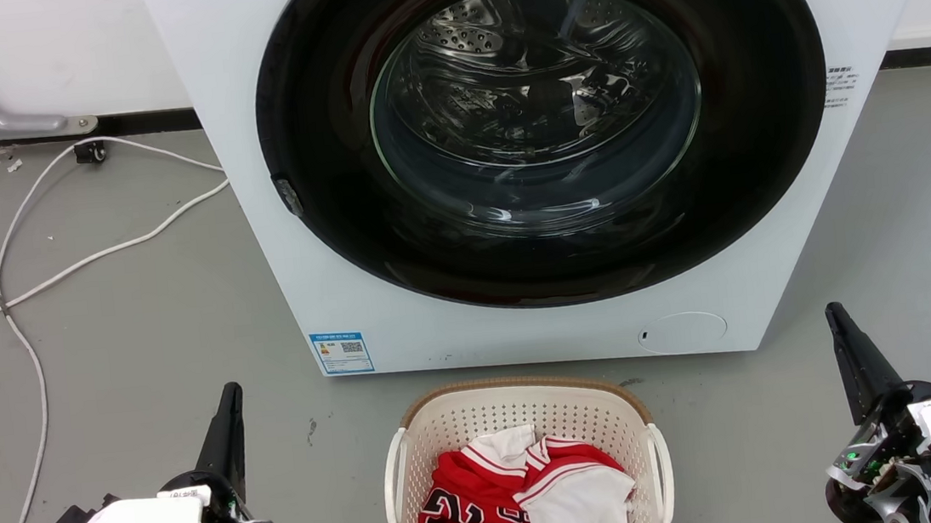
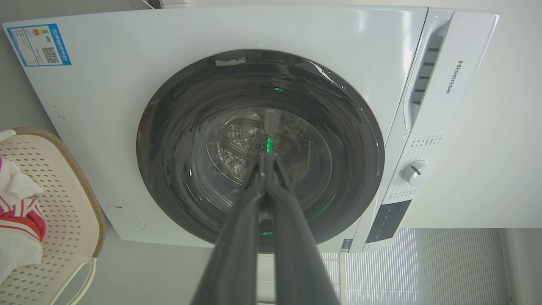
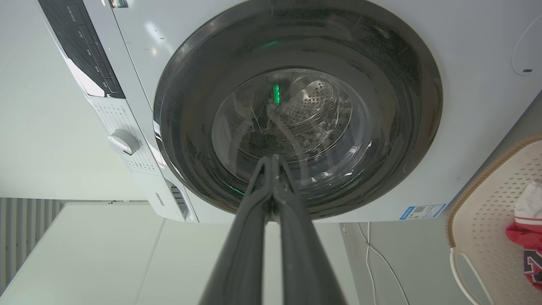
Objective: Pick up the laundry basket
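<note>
counts: one laundry basket (image 1: 523, 414), one washing machine (image 1: 245, 189), two claws, two white basket handles, one blue label (image 1: 342, 352) on the machine's lower front. white cable (image 1: 31, 278) loops on the grey floor (image 1: 141, 352) on the robot's left; cannot tell how many strands.

basket: cream-white, perforated walls, rounded-rectangular, brown woven-look rim. one white handle (image 1: 393, 473) is on the robot's left side, the other (image 1: 664, 464) on its right. it sits upright on the floor just in front of the machine, near it but apart, between the two claws at the bottom centre of the head view. its near edge is cut off by the frame. inside lies red and white clothing (image 1: 488, 498) with dark lettering; number of pieces unclear.

machine: white front-loader, round dark door (image 1: 327, 70) shut, steel drum visible through the glass.

left claw (image 1: 231, 395): fingers pressed together, tips meeting in the left wrist view (image 2: 266, 159), pinching nothing, well apart from the basket. right claw (image 1: 835, 316): fingers also pressed together, tips meeting in the right wrist view (image 3: 273, 160), pinching nothing, well apart from the basket. both point toward the machine door.
</note>
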